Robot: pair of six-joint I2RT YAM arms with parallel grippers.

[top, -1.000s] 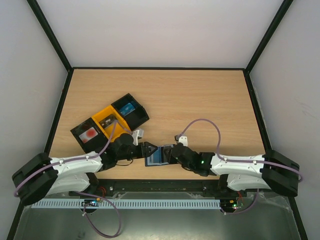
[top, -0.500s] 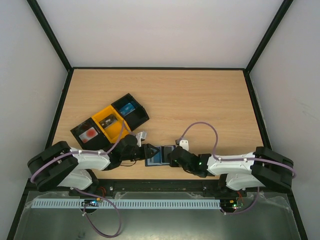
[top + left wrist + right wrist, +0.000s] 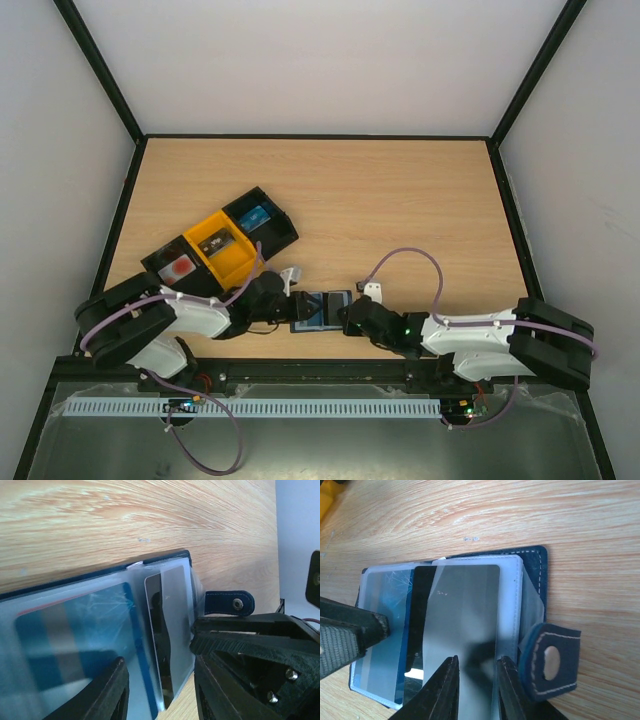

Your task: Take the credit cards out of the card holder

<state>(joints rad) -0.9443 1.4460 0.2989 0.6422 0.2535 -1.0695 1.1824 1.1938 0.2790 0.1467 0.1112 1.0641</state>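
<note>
Since last look: left gripper (image 3: 291, 302) has slid in to card holder (image 3: 322, 310), jaws narrowing but apart, nothing clamped. 
right gripper (image 3: 475, 680) jaws nearly closed over sleeve (image 3: 470, 605); we cannot tell if pinching. 
card holder open on worktop (image 3: 400, 200) near front edge, blue card (image 3: 75, 625) inside. 
We judge pull imminent.

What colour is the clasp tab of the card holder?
The tab is dark navy with pale stitching and a silver snap, clearest in the right wrist view.
</note>
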